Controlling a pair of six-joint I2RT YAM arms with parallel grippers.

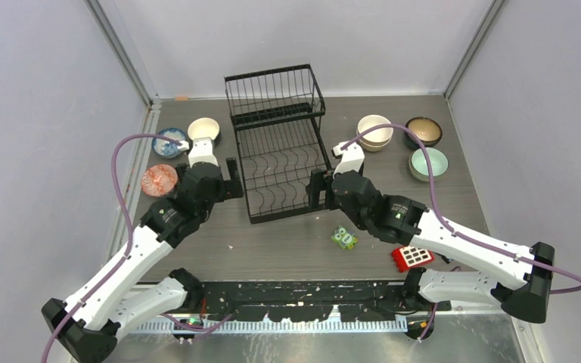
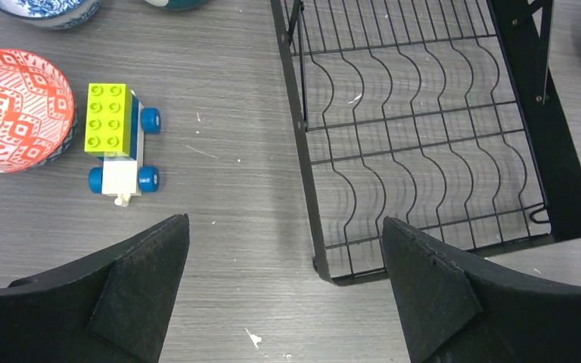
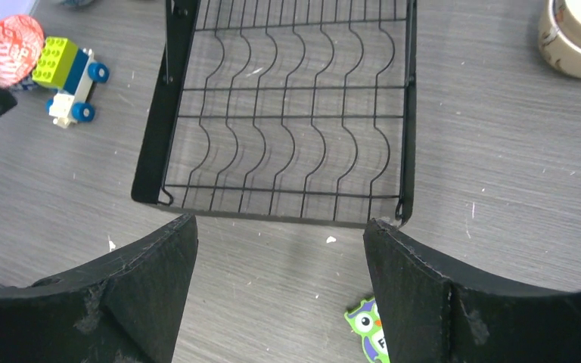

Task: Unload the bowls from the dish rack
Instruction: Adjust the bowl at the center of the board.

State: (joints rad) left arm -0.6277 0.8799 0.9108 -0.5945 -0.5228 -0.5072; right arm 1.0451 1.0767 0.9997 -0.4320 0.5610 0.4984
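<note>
- We see the dish rack (image 1: 280, 144) in the middle of the top view, and both tiers look bare (no bowl in either, as far as we can tell).
- The bowls are on the table (image 1: 272, 249), left of the rack: red patterned bowl (image 1: 159, 180), blue-patterned bowl (image 1: 170, 141), cream bowl (image 1: 203, 130).
- Upper right: another cream bowl (image 1: 374, 130), dark brown bowl (image 1: 424, 130), mint bowl (image 1: 429, 162). Probably each arm drops on its own side.
- The left gripper (image 2: 284, 227) and right gripper (image 3: 280, 227) flank the lower tray, jaws spread, gripping nothing.
- Our guess: unloading's basically done.
</note>
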